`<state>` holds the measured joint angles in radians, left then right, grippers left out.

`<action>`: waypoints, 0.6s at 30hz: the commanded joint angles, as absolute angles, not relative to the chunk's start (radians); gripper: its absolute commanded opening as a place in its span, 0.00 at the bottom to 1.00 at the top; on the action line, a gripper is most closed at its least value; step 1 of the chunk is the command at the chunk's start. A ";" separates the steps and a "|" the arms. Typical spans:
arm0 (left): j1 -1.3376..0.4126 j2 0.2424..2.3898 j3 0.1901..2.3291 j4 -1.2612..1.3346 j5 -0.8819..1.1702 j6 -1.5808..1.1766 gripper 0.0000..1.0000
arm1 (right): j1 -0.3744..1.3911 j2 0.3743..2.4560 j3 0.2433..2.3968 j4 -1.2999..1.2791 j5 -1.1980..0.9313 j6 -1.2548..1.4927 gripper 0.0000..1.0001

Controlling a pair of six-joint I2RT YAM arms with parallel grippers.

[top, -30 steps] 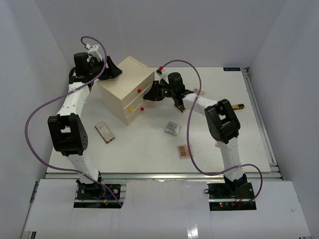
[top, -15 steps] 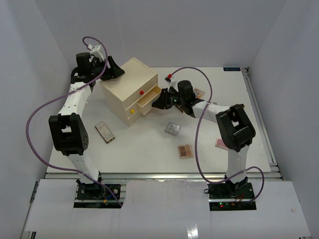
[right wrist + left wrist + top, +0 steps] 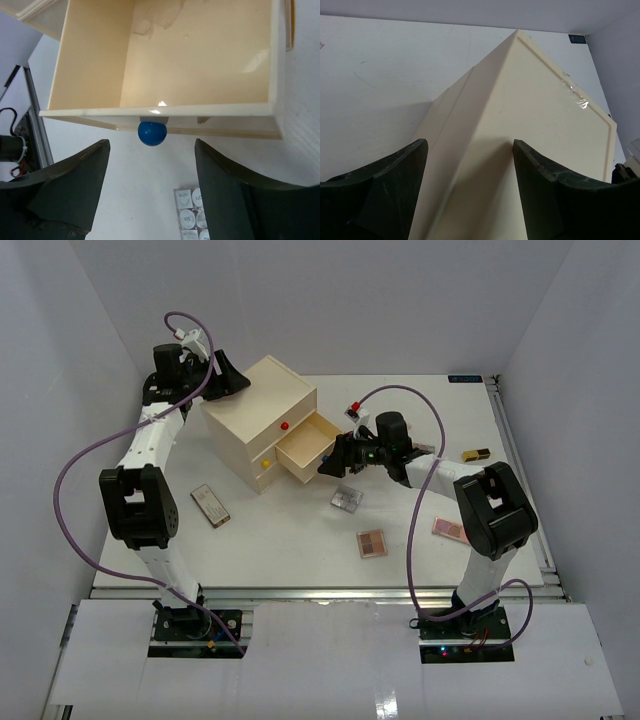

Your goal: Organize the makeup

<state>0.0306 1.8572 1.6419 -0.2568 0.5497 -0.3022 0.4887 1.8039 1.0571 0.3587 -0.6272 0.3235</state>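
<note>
Your right gripper (image 3: pixel 150 152) has just let go. Its jaws stand apart on either side of the small round blue knob (image 3: pixel 152 133), holding nothing. A second ago the drawer (image 3: pixel 305 445) of the cream wooden chest (image 3: pixel 262 400) was shut; now it stands pulled out and bare inside, ready to fill. No makeup is stowed yet. The flat silver palette (image 3: pixel 346 498) lies just beside that gripper, with the brown palette (image 3: pixel 371 542) and pink palette (image 3: pixel 449 528) nearer you. The black-gold lipstick (image 3: pixel 475 454) sits at the far right. Your left gripper (image 3: pixel 470 150) stays spread wide astride the chest's rear top corner.
</note>
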 commanded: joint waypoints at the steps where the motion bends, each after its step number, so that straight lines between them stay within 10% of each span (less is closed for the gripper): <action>1: 0.026 1.844 1.678 -0.360 0.471 -0.302 0.81 | 0.480 1.768 1.093 0.320 -0.705 0.228 0.86; 18: 0.022 1.616 1.926 -0.364 0.444 -0.350 0.92 | 0.245 1.266 0.891 0.030 -0.758 -0.221 0.90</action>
<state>0.0294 1.7628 1.9189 -0.3649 0.3777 -0.3366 0.3741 1.3525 0.9498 0.1045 -0.7125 -0.0957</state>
